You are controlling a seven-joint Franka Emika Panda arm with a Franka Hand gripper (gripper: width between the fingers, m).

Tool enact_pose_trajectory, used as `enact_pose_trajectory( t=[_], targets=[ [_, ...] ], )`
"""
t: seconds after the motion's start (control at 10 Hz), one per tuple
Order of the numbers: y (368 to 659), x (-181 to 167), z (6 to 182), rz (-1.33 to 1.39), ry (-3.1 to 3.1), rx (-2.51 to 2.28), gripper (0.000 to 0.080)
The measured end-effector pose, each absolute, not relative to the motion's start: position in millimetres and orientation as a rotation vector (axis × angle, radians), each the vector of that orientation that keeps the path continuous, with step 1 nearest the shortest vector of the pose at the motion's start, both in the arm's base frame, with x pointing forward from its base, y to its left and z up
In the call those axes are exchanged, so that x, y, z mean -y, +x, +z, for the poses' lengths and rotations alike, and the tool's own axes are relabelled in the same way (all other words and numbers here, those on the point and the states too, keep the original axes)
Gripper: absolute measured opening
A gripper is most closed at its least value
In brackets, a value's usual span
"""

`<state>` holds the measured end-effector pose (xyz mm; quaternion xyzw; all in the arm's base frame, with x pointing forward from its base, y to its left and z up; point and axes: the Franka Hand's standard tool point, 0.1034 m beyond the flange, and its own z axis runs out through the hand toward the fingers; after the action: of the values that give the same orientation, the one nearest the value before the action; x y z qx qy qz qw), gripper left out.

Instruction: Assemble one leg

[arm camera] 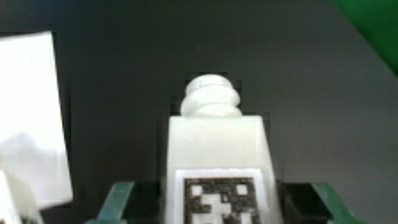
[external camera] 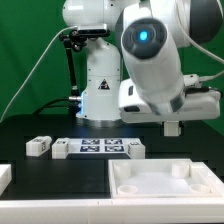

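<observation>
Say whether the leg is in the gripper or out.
In: the wrist view shows the leg between the green fingers of the gripper.

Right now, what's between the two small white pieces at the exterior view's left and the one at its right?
The marker board, lying flat on the black table; the exterior view shows it.

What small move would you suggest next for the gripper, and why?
Probably carry the leg over toward the panel. The gripper seems to hold the leg off the table, and the leg's rounded tip points only at bare dark table, with no socket under it.
</observation>
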<state>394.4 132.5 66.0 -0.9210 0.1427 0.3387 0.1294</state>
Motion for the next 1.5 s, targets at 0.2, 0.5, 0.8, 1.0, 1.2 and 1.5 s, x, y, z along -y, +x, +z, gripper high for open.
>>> enact_pose_trajectory(
  t=[0.2,0.5,0.8,1.0,1.2,1.5],
  targets=[
    [408.4,-114.5,66.2,0.765,-2.853,-0.279,0.0287],
    [439.9,-92.6,100.1,0.447,-3.021,-0.068,0.0287],
    [454.6,-94.8,102.5,0.02,-3.056,-0.064,0.0287],
    [462.7,-96.3,103.1,-0.262,-3.038,-0.044,0.0287],
    [492.6,-96.1,102.3,-0.561,-2.993,0.075,0.0287],
    [508.9,-101.6,107.1,-0.752,-2.948,0.109,0.0287]
  ],
)
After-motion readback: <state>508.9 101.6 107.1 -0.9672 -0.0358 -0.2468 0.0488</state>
